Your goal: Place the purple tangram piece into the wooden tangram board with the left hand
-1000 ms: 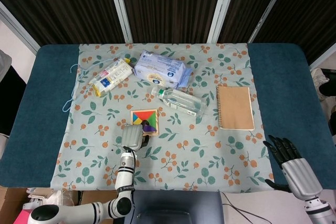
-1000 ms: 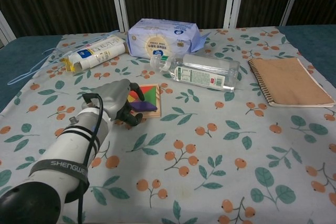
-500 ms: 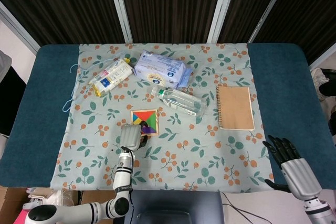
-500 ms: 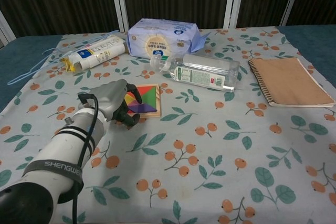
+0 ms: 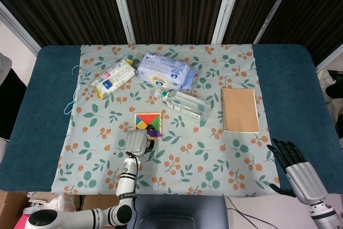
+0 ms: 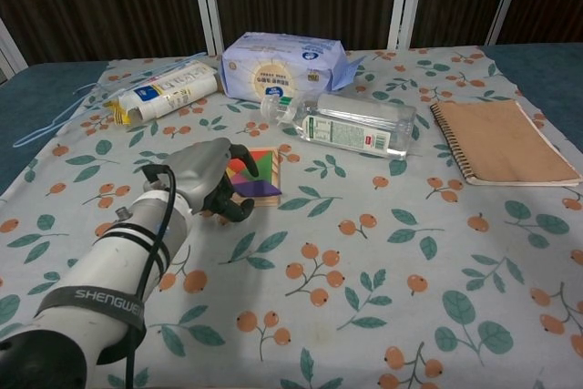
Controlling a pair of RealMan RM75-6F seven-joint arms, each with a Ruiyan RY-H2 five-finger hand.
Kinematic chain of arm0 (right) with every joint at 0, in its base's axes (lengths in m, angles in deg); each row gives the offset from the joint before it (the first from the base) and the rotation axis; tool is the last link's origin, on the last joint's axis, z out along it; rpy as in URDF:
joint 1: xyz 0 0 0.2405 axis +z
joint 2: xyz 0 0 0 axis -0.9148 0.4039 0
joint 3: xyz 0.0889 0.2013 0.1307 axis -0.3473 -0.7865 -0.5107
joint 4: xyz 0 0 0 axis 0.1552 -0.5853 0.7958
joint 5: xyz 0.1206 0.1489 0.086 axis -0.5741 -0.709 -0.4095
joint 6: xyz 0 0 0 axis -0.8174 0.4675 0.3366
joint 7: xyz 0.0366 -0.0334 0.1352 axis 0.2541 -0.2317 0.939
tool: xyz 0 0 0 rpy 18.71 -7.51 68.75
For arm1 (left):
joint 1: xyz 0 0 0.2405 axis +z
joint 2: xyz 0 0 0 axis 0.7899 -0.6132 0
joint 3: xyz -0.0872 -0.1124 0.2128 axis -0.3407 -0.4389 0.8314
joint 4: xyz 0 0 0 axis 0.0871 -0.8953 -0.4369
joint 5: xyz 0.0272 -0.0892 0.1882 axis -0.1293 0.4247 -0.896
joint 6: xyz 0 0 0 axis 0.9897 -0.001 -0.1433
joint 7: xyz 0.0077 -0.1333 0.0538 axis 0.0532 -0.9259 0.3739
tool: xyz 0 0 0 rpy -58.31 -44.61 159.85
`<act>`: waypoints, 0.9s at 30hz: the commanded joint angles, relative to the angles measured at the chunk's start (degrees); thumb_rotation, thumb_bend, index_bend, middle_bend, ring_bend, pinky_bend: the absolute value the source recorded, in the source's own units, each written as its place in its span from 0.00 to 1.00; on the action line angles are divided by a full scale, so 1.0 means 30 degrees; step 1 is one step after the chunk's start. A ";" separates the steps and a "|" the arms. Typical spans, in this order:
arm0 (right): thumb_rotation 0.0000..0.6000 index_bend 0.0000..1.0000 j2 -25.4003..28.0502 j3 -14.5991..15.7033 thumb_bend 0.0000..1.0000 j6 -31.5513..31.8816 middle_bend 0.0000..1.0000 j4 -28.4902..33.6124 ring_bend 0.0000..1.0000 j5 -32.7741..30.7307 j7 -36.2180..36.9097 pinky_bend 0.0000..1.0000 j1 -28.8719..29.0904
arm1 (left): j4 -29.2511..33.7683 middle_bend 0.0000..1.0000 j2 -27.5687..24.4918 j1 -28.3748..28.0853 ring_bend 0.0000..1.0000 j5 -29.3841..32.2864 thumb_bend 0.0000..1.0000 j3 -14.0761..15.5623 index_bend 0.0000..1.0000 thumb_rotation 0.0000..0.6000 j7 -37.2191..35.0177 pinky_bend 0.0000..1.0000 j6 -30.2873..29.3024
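Left hand point(image 6: 208, 178) lies on the worktop point(image 5: 48, 105) at the near left corner of the wooden board point(image 6: 262, 177), its fingers curled inward. Whether they still touch the purple piece point(image 5: 154, 132) cannot be told. That piece is out of its slot at the board's near edge, jutting over the right rim, flat as far as the head view shows. Right hand point(image 5: 296, 170) hangs well apart at the worktop's near right edge, fingers spread, grasping nothing. Beyond the board lie a clear bottle point(image 6: 351, 123), a wipes pack point(image 6: 282, 66), a tube point(image 6: 164, 95) and a brown notebook point(image 6: 504, 142).
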 commanded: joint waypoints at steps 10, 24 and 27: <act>1.00 0.00 0.0167 -0.0016 0.16 0.0297 0.00 -0.0131 0.00 0.0036 0.0555 0.00 -0.0065 | -0.0041 1.00 0.0277 -0.0140 1.00 -0.0369 0.38 0.0192 0.31 1.00 -0.0277 1.00 0.0117; 1.00 0.00 0.0283 0.0035 0.16 0.0379 0.00 -0.0233 0.00 0.0175 0.0929 0.00 -0.0041 | -0.0920 1.00 0.1192 -0.0594 1.00 -0.0720 0.39 0.0157 0.31 1.00 -0.0920 1.00 0.0801; 1.00 0.00 0.0298 0.0042 0.16 0.0446 0.00 -0.0278 0.00 0.0208 0.1004 0.00 -0.0062 | -0.0964 1.00 0.1195 -0.0563 1.00 -0.0784 0.39 0.0160 0.31 1.00 -0.0938 1.00 0.0766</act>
